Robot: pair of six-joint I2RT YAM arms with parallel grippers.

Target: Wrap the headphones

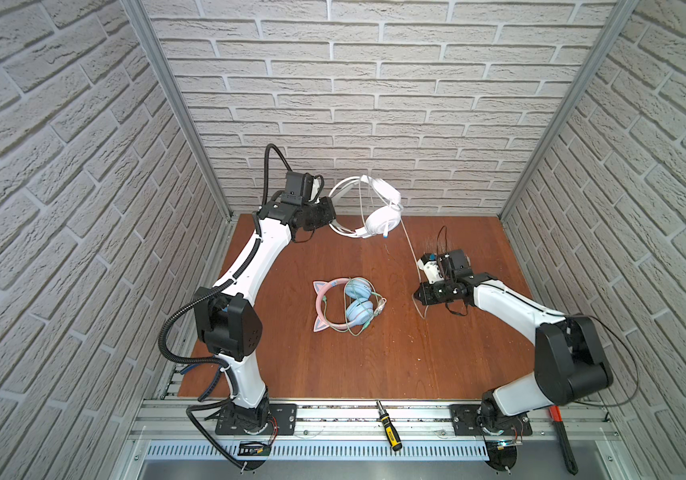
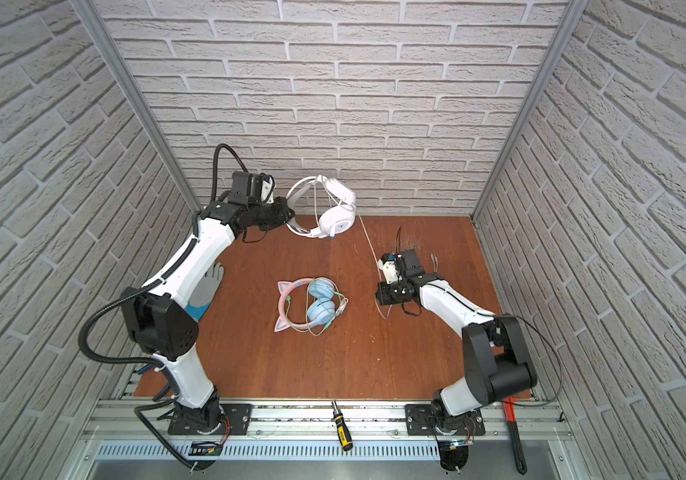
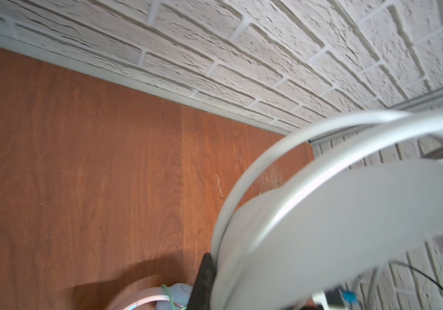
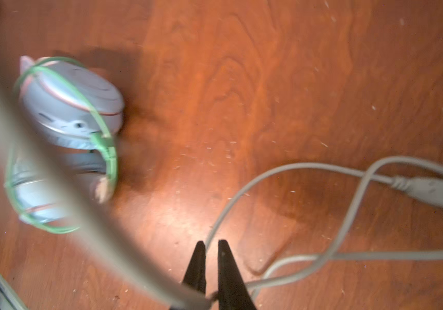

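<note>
Top views: the left gripper [image 1: 330, 216] was clamped shut on the band of the all-white over-ear headphones [image 1: 382, 220], up by the back wall. Their thin white cable [image 1: 409, 245] ran down to the right gripper [image 1: 416, 296], which pinched it. The pink cat-ear headphones [image 1: 358, 309] lay on the brown wooden table [image 1: 333, 365].

Left wrist: blurry white band.

Right wrist: green cord [image 4: 105, 155] wound round the pink pair, done I reckon. It alone caught the white plug [image 4: 435, 192] lying loose, so the white pair's wrap wasn't finished.
</note>
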